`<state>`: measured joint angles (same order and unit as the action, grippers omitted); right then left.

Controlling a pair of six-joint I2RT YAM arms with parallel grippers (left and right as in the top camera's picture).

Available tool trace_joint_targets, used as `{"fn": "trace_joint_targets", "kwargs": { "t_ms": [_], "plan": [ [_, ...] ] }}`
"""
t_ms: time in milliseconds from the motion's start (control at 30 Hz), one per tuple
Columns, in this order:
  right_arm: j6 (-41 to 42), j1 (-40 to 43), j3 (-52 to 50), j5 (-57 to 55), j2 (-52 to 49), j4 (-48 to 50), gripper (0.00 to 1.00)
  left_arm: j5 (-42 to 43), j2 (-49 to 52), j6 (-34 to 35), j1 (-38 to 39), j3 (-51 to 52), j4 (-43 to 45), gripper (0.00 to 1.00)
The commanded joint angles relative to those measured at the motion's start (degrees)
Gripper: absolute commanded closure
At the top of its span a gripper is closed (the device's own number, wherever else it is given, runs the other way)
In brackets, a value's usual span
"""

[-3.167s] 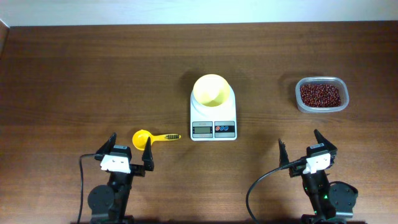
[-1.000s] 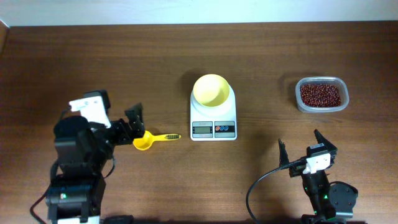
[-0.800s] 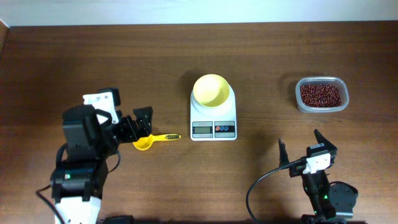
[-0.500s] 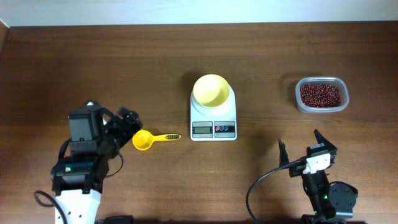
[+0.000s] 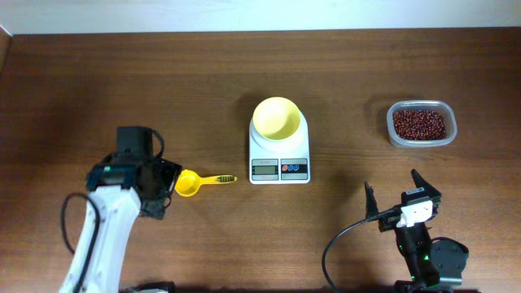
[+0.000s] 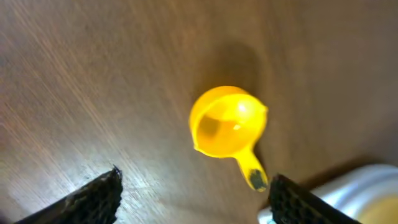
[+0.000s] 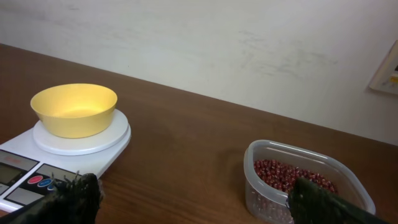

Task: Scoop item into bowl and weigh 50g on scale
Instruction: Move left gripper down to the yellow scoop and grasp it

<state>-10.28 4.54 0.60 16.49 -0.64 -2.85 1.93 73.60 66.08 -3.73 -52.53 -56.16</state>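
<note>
The left arm reaches forward from the near-left side, its white link slanting up to a black wrist that bends downward. The left pincer (image 5: 164, 189) points down with its fingers (image 6: 102, 193) spread wide apart. The right arm sits folded low at the near right; the right pincer (image 5: 392, 184) faces forward, also gaping, its fingertips (image 7: 78, 190) well apart.

Overhead looks straight down on the table (image 5: 163, 81). The left wrist view sits close above the scoop (image 6: 229, 121). The right wrist view is low and shares the scale (image 7: 106, 140) and bowl (image 7: 73, 109) with overhead.
</note>
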Motion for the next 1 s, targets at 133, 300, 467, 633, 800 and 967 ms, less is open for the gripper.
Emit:
{"fn": "trace_joint_targets", "kwargs": {
  "t_ms": [133, 300, 467, 633, 800, 967],
  "plan": [
    [0.2, -0.3, -0.3, -0.3, 0.4, -0.4, 0.01, 0.9, 15.4, 0.7, -0.2, -0.8, 3.8, 0.33],
    [0.2, -0.3, -0.3, -0.3, 0.4, -0.4, 0.01, 2.4, 22.0, 0.7, 1.8, -0.8, 10.5, 0.37],
    [0.2, -0.3, -0.3, -0.3, 0.4, -0.4, 0.01, 2.1, 26.1, 0.8, 4.4, -0.8, 12.6, 0.46],
    [0.2, -0.3, -0.3, -0.3, 0.4, -0.4, 0.01, 1.7, 26.1, 0.7, 4.4, -0.8, 12.6, 0.60],
    [0.2, -0.3, -0.3, -0.3, 0.4, -0.4, 0.01, 0.3, 26.1, 0.7, 4.4, -0.8, 12.4, 0.95],
    [0.2, -0.3, -0.3, -0.3, 0.4, -0.4, 0.01, -1.4, 25.6, -3.4, 4.3, -1.4, 12.4, 1.00]
  ]
}}
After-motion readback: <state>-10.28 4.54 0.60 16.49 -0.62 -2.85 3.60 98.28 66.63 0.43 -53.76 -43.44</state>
